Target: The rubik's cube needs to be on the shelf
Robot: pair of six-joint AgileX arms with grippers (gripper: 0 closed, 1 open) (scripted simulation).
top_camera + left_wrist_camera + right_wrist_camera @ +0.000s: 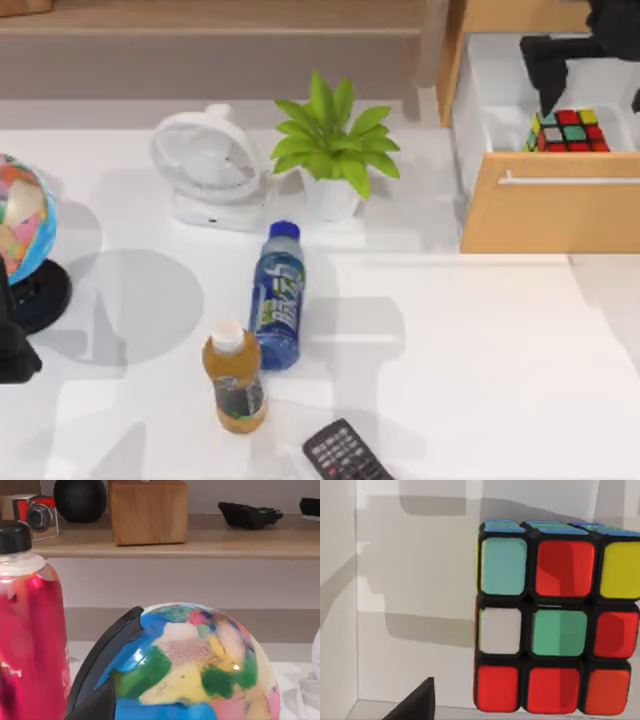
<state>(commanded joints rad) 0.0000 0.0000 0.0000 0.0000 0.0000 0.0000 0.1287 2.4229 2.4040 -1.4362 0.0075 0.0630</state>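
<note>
The rubik's cube (568,131) lies inside the open white drawer (500,95) of a light-wood cabinet at the table's right; the right wrist view shows its red, green, white and yellow squares (555,625) close up. My right gripper (593,105) hangs open just over the cube, with one dark finger (550,100) at its left side and a fingertip (415,706) showing beside it. The shelf (220,18) runs along the back as a light-brown ledge over a grey-brown panel, also seen as the shelf (200,542). My left gripper (12,355) is parked at the left edge.
A globe (20,225), white fan (205,165), potted plant (335,140), blue bottle (278,295), orange bottle (235,380) and remote (345,455) stand on the table. The shelf holds a wooden box (148,511), camera (37,512) and black sphere (80,497). A red bottle (30,630) stands near.
</note>
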